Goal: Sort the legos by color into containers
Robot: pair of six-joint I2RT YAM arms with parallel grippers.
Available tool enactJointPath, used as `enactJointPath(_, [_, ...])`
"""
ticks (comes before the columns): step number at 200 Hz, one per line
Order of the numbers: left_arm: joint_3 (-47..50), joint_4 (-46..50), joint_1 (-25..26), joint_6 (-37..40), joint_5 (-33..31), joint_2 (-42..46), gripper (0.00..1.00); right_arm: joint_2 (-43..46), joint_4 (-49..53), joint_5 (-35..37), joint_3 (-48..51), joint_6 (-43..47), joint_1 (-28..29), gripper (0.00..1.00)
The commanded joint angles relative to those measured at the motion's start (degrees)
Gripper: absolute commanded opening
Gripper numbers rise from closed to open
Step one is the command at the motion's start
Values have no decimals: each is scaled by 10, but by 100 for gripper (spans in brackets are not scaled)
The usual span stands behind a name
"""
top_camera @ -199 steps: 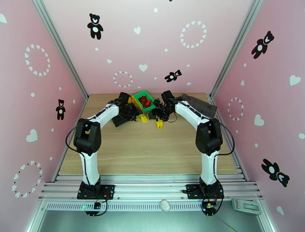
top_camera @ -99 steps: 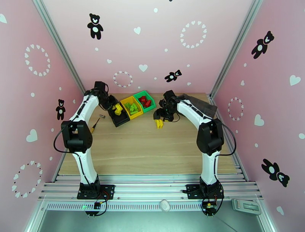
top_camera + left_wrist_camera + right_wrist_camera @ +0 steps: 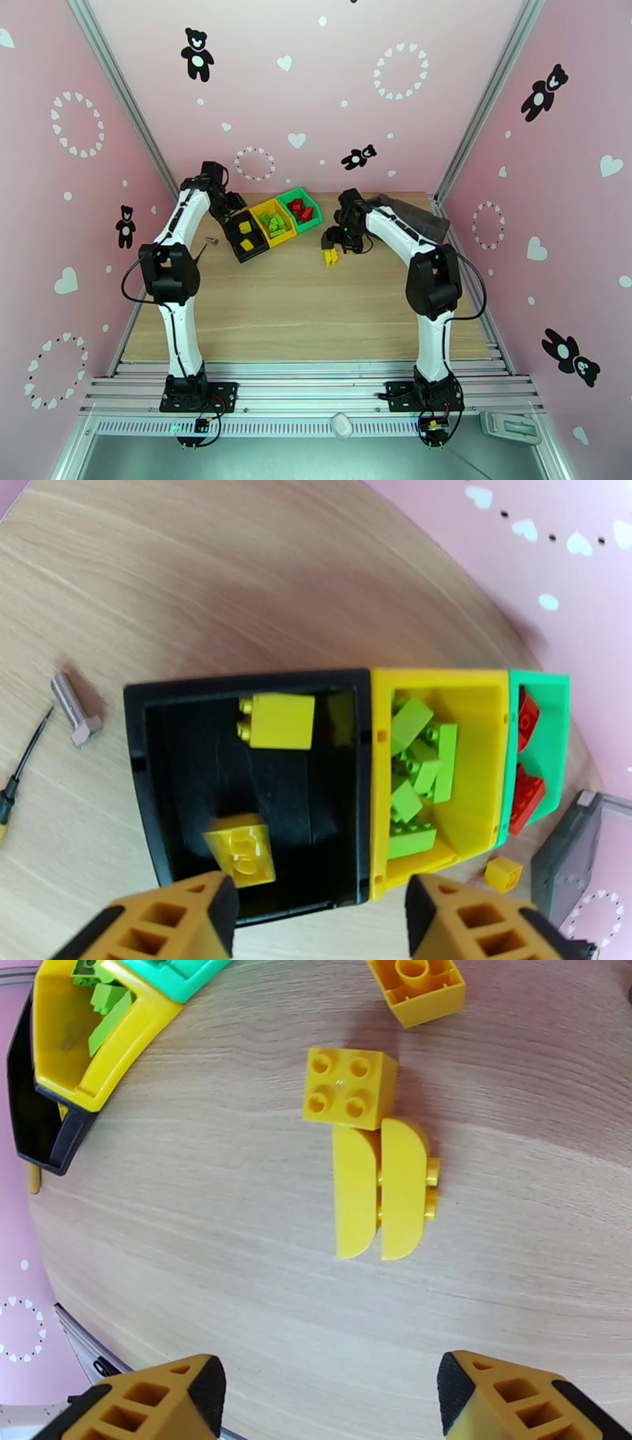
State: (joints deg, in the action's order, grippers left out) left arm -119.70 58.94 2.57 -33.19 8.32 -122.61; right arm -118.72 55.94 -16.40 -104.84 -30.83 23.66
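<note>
Over to the wooden table [image 3: 300, 308] first, biggest thing out there. Tucked into its far right corner, a dark grey tray [image 3: 411, 215]. Near the far edge, left of centre, the containers [image 3: 378, 796] joined in a row: black bin [image 3: 142, 764] nearest the left edge, yellow bin [image 3: 474, 717] in the middle, green bin [image 3: 557, 717] on the right. Hovering above the black bin's near rim, the left pincer [image 3: 320, 910], jaws well apart, gripping nothing. Further right along the far edge, the right pincer [image 3: 330, 1382], spread wide too, empty, poised over loose yellow bricks. Now the small stuff: two yellow bricks [image 3: 278, 721] down in the black bin, apart from each other; a heap of light green bricks [image 3: 415, 780] in the yellow bin; red bricks [image 3: 525, 796] in the green bin. Loose on the table right of the containers, a square yellow brick [image 3: 349, 1088] touching a pair of curved yellow pieces [image 3: 383, 1190], plus one more yellow block [image 3: 416, 988] just beyond. Smallest of all, toward the left edge: a metal bolt [image 3: 75, 713], and beside it a slim black-shafted tool [image 3: 28, 752]
</note>
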Motion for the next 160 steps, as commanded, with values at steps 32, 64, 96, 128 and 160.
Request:
enactJointPath(32, [161,-39,71,-6,-12,151,69,-66,23,60,-84,-14,-3,76])
enactJointPath(64, [303,-103,130,-54,7,222,71,-109,42,76,-146,-7,-5,76])
enactJointPath(96, [357,-122,188,-83,9,224,71,-117,52,74,-153,-7,-7,70])
enactJointPath(128, [317,-111,243,-88,9,168,70,-65,36,80,-78,-14,-12,64])
enactJointPath(160, [207,-71,286,-72,-7,79,71,23,-1,73,52,-28,-29,63])
